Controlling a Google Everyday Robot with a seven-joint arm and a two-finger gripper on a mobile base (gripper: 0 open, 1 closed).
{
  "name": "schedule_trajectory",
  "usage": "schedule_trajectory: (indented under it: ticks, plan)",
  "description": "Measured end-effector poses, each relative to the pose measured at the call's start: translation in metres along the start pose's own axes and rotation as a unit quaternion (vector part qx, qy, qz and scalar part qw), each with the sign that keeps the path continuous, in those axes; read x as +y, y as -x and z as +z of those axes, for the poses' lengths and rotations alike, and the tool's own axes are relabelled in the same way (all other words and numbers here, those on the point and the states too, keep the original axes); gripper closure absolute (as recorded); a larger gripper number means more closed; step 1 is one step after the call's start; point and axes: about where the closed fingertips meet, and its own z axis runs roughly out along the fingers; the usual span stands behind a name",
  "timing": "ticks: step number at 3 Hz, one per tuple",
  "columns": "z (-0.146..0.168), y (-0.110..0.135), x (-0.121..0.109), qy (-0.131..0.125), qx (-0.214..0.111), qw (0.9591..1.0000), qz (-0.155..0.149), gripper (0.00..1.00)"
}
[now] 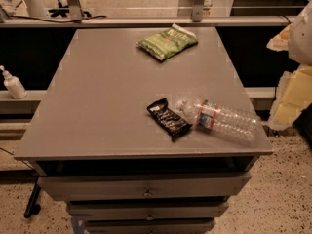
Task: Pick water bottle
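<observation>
The water bottle lies on its side near the front right corner of the grey table. It is clear ribbed plastic with a white cap pointing left and a white label banded red and teal. A black snack bar lies just left of the cap, close to it or touching it. My gripper shows as a pale white and yellow shape at the right edge of the view, beyond the table's right side, to the right of and apart from the bottle.
A green chip bag lies at the back of the table. A small white pump-dispenser bottle stands on a ledge to the left. Drawers sit under the tabletop. A rail runs behind the table.
</observation>
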Motion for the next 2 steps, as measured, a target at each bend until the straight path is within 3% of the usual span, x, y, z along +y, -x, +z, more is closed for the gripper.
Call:
schedule_trajectory:
  ticks: [2]
  plan:
    - [0.012,0.009,0.003,-0.006,-0.009,0.9999,-0.001,0.0]
